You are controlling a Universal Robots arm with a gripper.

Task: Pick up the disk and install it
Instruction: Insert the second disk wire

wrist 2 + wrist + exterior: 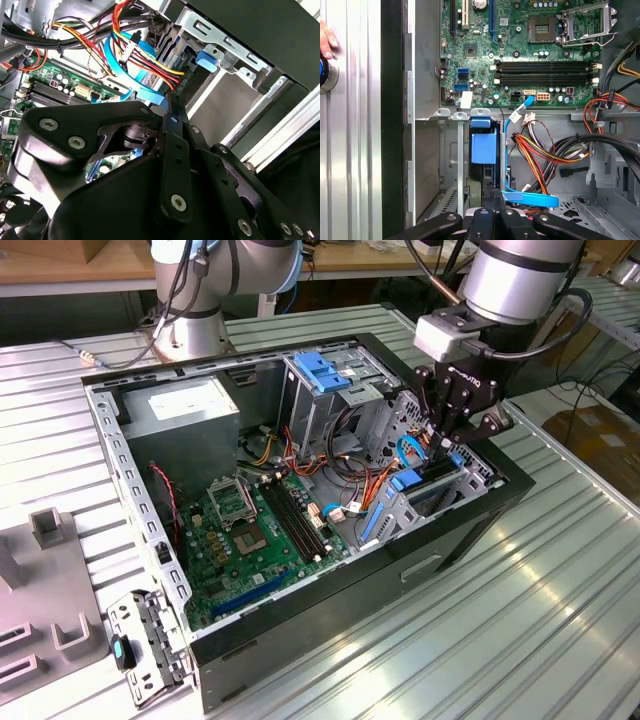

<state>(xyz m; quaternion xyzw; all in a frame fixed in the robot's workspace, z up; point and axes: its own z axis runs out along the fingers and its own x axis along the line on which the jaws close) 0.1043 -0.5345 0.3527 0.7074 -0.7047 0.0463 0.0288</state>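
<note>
The disk (432,474) stands on edge in the drive bay at the open computer case's (300,510) corner, on the exterior view's right, a blue rail along its side. In the first wrist view its blue end piece (484,146) sits in the slot beside the bay's metal wall. My gripper (446,443) hangs straight over it, fingers pressed together and shut, tips (495,194) at the disk's upper edge. I cannot tell whether they touch it. In the second wrist view the shut gripper (169,104) points at the blue ribbon cable (145,87) beside the bay.
A grey power-supply box (190,415), a metal cage with a blue handle (325,370), the green motherboard (250,530) and loose coloured wires (350,475) crowd the case. A second arm's base (195,330) stands behind. A loose bracket (145,640) lies in front. A hand (327,39) rests outside the case.
</note>
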